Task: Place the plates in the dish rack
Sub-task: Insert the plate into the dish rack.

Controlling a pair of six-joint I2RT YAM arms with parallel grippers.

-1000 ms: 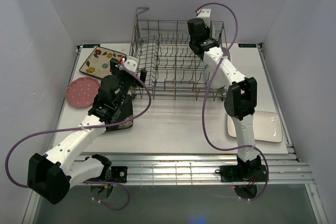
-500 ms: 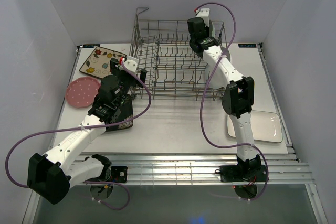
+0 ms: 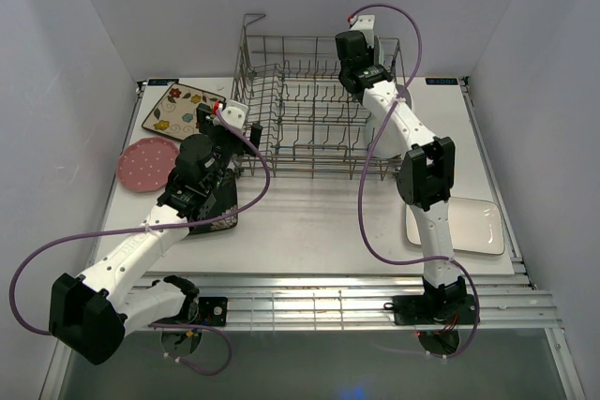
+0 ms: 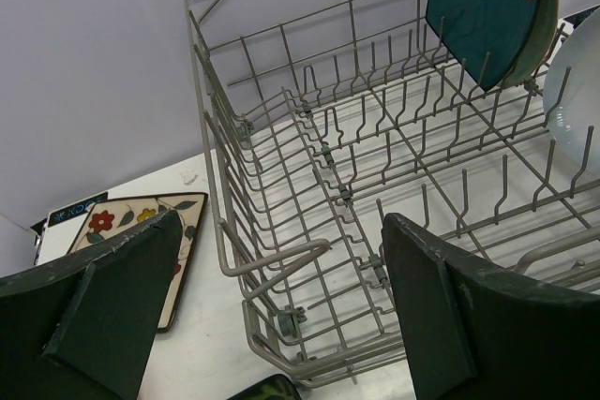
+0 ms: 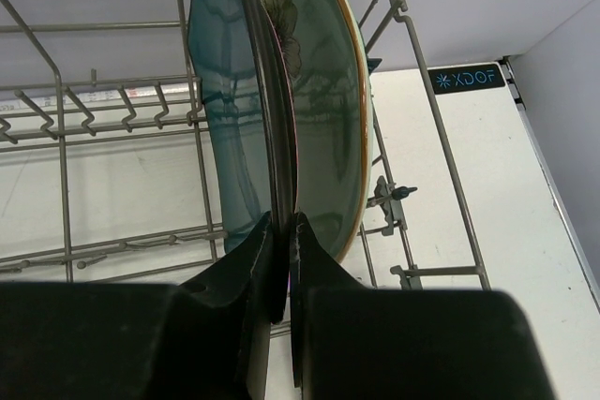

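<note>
At the far right end of the dish rack (image 3: pixel 300 164), my right arm's fingers (image 5: pixel 234 325) are pinched tight on the upper edge of the teal square plate (image 5: pixel 220 110), which stands on edge among the tines. Just beside it, toward the rack's end wall, the mint-green round plate (image 5: pixel 328 110) stands upright too; I cannot tell whether the two touch. A pale plate (image 4: pixel 577 91) leans in the rack nearer the front.

The rack itself sits on the far half of the counter (image 3: pixel 319 222), about midway across.

My left arm's fingers (image 4: pixel 122 297) are spread wide and hold nothing, poised off the rack's near left corner and aimed into its bare tines.

Four dishes lie flat on the counter outside the rack. The cream floral square plate (image 3: pixel 173 108) is at the far left corner, and the pink dotted round plate (image 3: pixel 145 164) is nearer, along the left edge. The dark patterned square plate (image 3: pixel 216 214) is partly hidden under my left arm. The white rectangular plate (image 3: pixel 473 227) lies at the near right, beside my right arm.
</note>
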